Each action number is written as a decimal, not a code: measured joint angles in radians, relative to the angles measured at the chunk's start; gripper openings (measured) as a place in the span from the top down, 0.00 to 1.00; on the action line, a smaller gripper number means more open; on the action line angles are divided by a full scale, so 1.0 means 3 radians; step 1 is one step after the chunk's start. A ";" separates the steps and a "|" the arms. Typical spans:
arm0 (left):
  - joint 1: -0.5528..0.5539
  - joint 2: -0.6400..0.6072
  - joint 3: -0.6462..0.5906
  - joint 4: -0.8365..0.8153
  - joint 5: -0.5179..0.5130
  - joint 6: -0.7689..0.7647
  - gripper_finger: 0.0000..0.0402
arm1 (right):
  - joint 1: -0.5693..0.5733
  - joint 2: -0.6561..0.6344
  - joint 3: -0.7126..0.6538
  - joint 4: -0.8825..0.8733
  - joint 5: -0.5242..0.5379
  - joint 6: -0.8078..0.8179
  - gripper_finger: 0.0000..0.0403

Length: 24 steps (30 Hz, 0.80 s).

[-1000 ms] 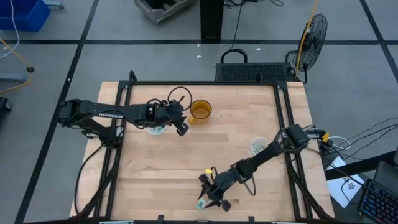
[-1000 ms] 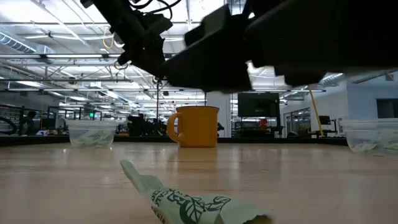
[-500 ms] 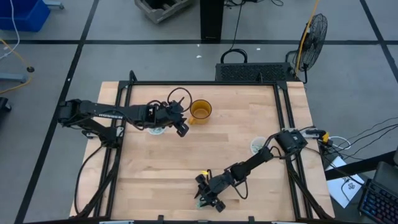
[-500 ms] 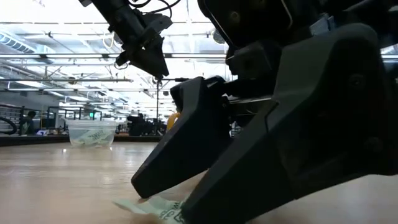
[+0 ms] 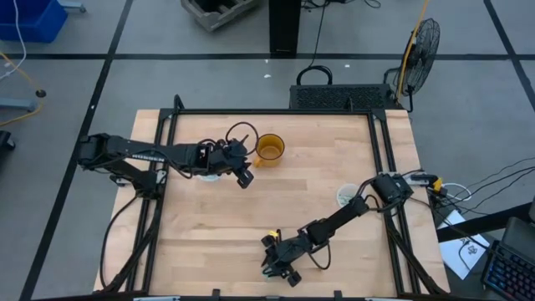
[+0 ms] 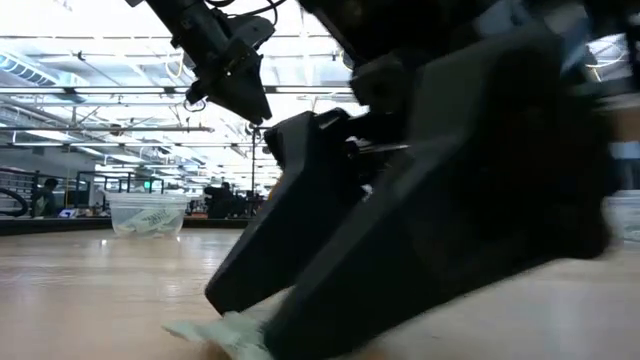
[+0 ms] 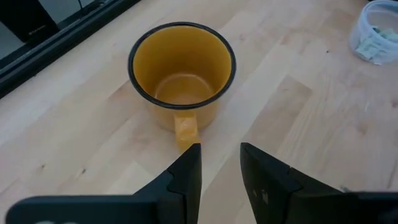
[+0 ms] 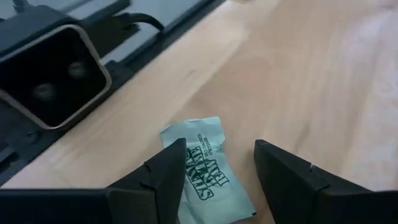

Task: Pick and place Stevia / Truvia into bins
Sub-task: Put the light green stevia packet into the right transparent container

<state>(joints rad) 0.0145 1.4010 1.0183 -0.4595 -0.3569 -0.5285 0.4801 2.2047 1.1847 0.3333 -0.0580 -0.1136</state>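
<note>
Right gripper (image 8: 214,180) down low over a Stevia sachet (image 8: 208,167), fingers spread!

The sachet lies flat on the table (image 5: 318,192) between the parted fingers, near the front edge. Farther back, the left gripper (image 7: 221,177) hangs narrowly open just short of the amber mug (image 7: 182,73), one clear cup (image 5: 209,174) beneath its arm, the other cup (image 5: 346,196) off beside the right arm.

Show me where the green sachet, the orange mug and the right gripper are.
green sachet (image 8: 208,168): right wrist view, printed face.
orange mug (image 7: 182,74): left wrist view, inner wall.
right gripper (image 8: 217,177): right wrist view, midway between its open fingertips.
</note>
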 joint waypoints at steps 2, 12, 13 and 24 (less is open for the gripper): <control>-0.0017 0.0000 0.0000 -0.0001 0.0000 0.0000 0.71 | -0.0028 0.0003 0.0000 -0.0130 0.0000 0.0033 0.56; -0.0057 0.0000 0.0000 -0.0001 -0.0001 0.0099 0.71 | -0.0110 0.0011 -0.0010 -0.0007 0.0016 0.0323 0.64; -0.0055 0.0000 0.0000 -0.0001 -0.0001 0.0101 0.71 | -0.0111 0.0013 -0.0010 0.0043 0.0019 0.0323 0.65; -0.0053 0.0000 0.0000 -0.0001 -0.0003 0.0186 0.71 | -0.0129 0.0029 -0.0021 0.0683 0.0038 0.0321 0.84</control>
<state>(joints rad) -0.0013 1.4010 1.0183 -0.4599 -0.3576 -0.4727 0.4413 2.2134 1.1783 0.5383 -0.0467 -0.0174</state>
